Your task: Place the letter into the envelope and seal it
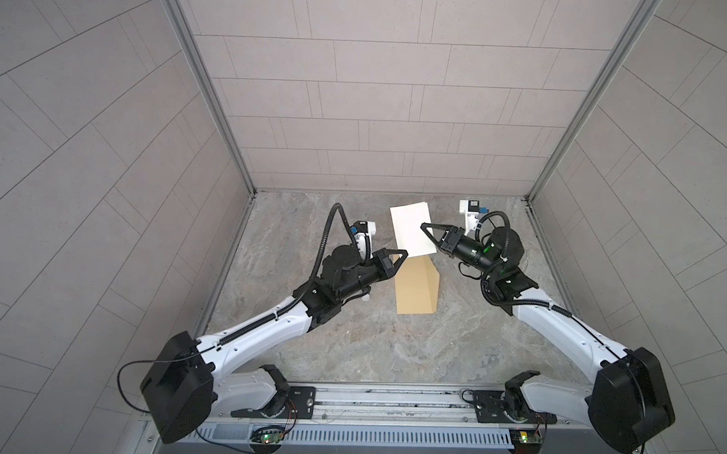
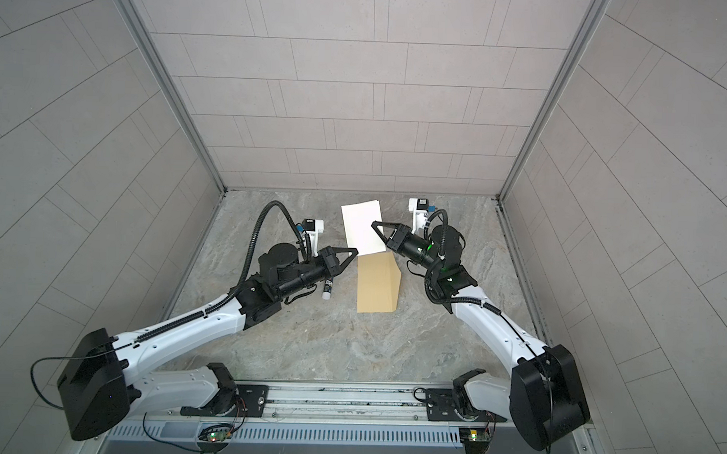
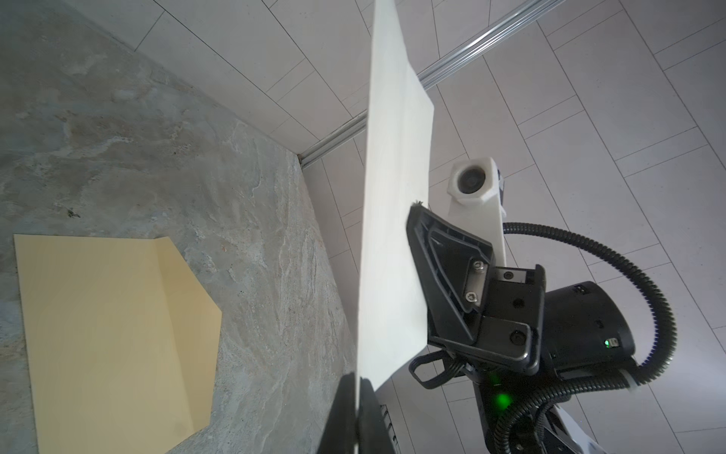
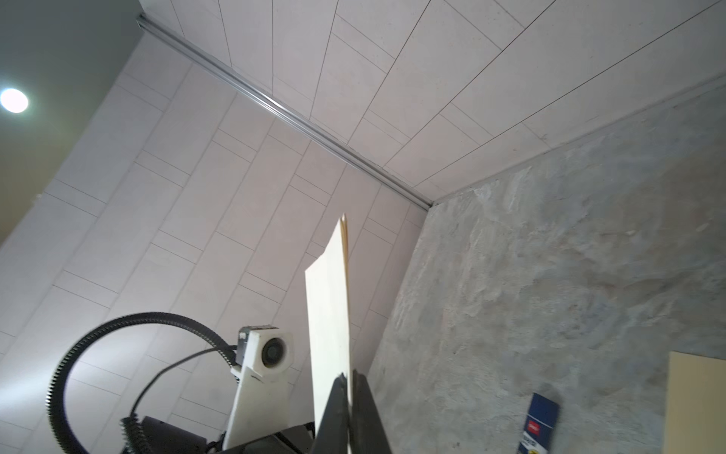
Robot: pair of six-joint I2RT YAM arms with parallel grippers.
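The letter (image 1: 409, 227) (image 2: 360, 223) is a cream sheet held in the air above the far middle of the table. My left gripper (image 1: 405, 252) (image 2: 356, 250) is shut on its near corner, and in the left wrist view the jaws (image 3: 358, 383) pinch the sheet's (image 3: 393, 196) edge. My right gripper (image 1: 421, 226) (image 2: 373, 224) is shut on its right side; its wrist view shows both fingers (image 4: 349, 379) clamped on the paper (image 4: 328, 306). The yellow-tan envelope (image 1: 415, 294) (image 2: 374, 288) (image 3: 110, 338) lies flat just below the letter with its flap open.
A glue stick (image 2: 327, 288) (image 4: 540, 422) lies on the marbled table (image 1: 349, 340) left of the envelope, close under my left arm. Tiled walls close in the back and both sides. The arm bases sit on a rail (image 1: 389, 399) at the front edge.
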